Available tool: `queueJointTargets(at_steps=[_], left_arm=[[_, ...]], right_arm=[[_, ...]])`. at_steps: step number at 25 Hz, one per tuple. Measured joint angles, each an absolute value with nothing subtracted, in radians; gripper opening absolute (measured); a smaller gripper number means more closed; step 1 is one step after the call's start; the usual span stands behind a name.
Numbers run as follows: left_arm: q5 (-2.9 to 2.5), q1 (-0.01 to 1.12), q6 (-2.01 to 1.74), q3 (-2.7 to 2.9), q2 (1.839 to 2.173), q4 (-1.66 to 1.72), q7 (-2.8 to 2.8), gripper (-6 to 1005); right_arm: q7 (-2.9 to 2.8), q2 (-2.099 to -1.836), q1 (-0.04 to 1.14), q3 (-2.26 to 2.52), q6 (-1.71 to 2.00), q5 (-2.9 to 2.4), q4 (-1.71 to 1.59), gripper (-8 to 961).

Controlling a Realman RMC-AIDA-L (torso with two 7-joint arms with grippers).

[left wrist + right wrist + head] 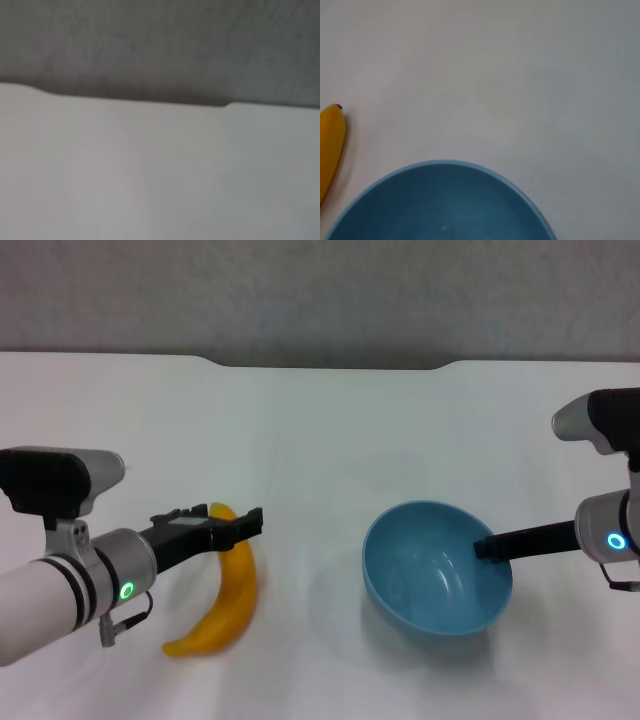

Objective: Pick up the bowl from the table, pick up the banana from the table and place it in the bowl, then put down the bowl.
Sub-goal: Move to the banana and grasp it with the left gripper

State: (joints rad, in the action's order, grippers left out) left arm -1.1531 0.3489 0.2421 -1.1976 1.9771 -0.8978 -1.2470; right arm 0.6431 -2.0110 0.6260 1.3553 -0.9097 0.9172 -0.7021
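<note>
Head view: The left tool [235, 525] is seen above the upper end of the banana [225, 595], its dark fingers reaching across that end. The fingers appear set wide apart, with nothing clamped between them, though the gap is hard to judge from this angle. The banana lies flat on the desk [320, 420], running from beneath the left tool's fingers back toward the robot. The right tool [487, 548] is positioned at the right-side rim of the bowl [435, 570], its dark fingers closed upon that rim, one finger visible inside the wall. The bowl is seen tilted, its opening facing up and toward the left tool; a soft shadow is cast on the desk beneath it. The bowl and the banana are well apart, with bare desk between them.

Left wrist view: Only the white desk [160, 175] and its far edge with the shallow cutout are shown, against a grey wall [160, 45]. The left tool's own fingers are not shown here.

Right wrist view: The blue interior of the bowl [445, 205] is seen directly ahead of the right tool. One end of the banana [330, 145], with a dark tip, is seen beyond the bowl's rim on the desk [495, 75].
</note>
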Motion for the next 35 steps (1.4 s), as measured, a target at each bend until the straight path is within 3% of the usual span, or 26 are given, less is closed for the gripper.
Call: queueJointTargets(at_steps=[12, 25, 35], left_arm=[[-1.925, 0.394, 0.290, -1.260, 2.031, -0.896, -0.597, 838], [-2.510, 0.410, 0.458, -1.274, 2.039, -1.029, -0.036, 833], [-2.568, 0.449, 0.565, -1.282, 2.040, -1.037, 0.035, 830]], right_arm=[[0.643, -2.013, 0.626, 1.351, -0.908, 0.919, -0.706, 37], [0.643, -2.013, 0.626, 1.351, -0.909, 0.924, -0.706, 39], [0.643, -2.013, 0.635, 1.358, -0.910, 0.933, -0.706, 40]])
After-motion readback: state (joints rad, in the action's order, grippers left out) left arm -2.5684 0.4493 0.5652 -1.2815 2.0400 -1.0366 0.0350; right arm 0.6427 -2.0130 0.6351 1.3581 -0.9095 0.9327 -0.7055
